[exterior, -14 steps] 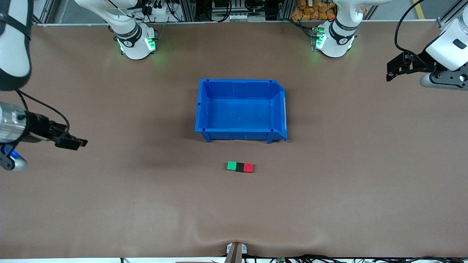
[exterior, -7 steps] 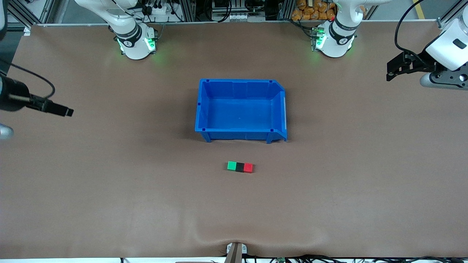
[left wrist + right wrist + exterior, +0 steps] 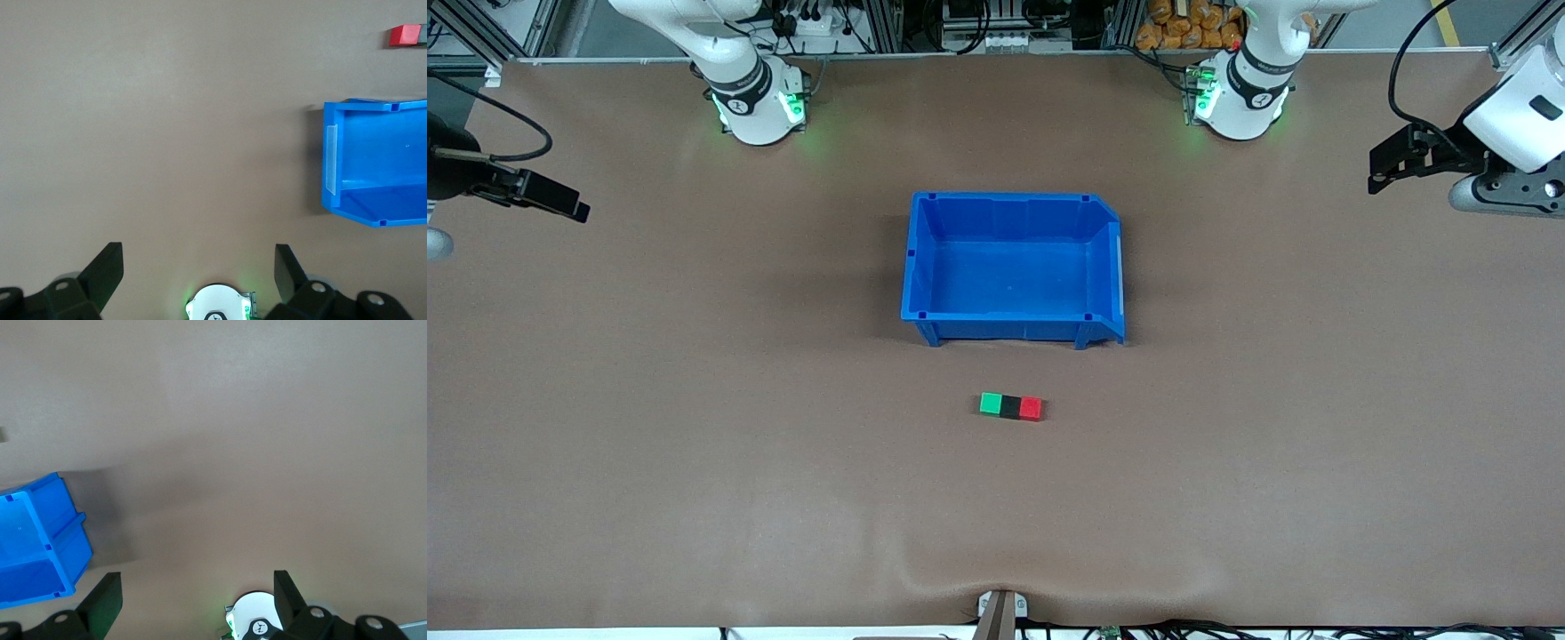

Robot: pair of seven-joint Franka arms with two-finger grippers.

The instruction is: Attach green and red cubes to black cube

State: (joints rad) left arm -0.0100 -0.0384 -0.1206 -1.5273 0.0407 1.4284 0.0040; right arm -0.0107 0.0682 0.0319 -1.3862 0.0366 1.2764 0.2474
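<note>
The green cube (image 3: 990, 404), black cube (image 3: 1009, 406) and red cube (image 3: 1031, 407) lie pressed together in one row on the brown table, black in the middle, nearer the front camera than the blue bin. The red cube (image 3: 404, 35) also shows at the edge of the left wrist view. My left gripper (image 3: 1383, 169) (image 3: 198, 267) hangs open and empty over the table's left-arm end. Over the right-arm end, my right gripper (image 3: 560, 203) (image 3: 197, 593) is open too, holding nothing. Both are well away from the cubes.
An empty blue bin (image 3: 1009, 197) (image 3: 330, 167) (image 3: 70, 533) stands mid-table, between the arm bases and the cubes. The arm bases (image 3: 756, 107) (image 3: 1240, 102) glow green at the table's back edge. A small clamp (image 3: 1000, 609) sits at the front edge.
My right gripper has drawn away from the front camera along the table's right-arm end. The left arm and the row of cubes have not moved.
</note>
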